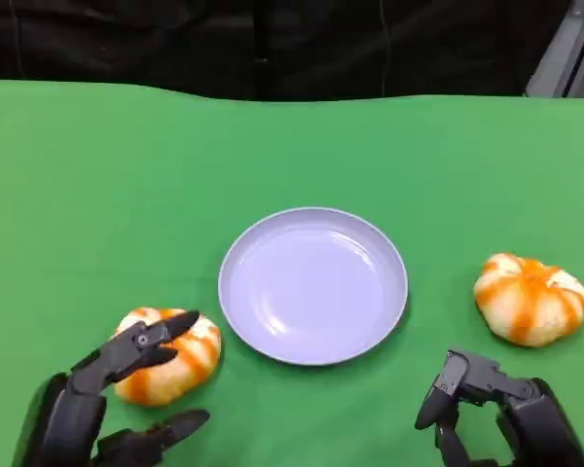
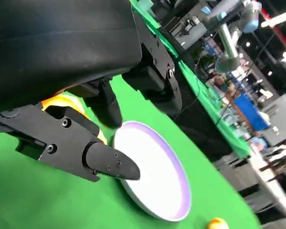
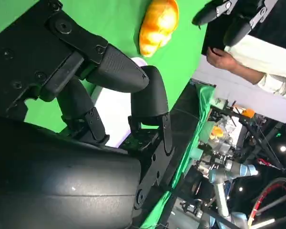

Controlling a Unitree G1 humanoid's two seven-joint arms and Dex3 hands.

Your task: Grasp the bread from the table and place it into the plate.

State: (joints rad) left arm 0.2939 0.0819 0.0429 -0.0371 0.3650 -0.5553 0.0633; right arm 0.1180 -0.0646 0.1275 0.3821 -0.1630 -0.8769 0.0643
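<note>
you see the left hand [image 1: 117, 399] with fingers spread above the bread [image 1: 170, 354] at the plate's [image 1: 389, 311] 8 o'clock without closing on it, while the right hand [image 1: 496, 409] hangs empty, fingers closed, near a second bread [image 1: 529, 298] on the green bench [image 1: 97, 195].

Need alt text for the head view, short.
A left hand hovers over an orange-striped bread roll on a green table, beside an empty lilac plate. A second roll lies beyond the right hand.
</note>
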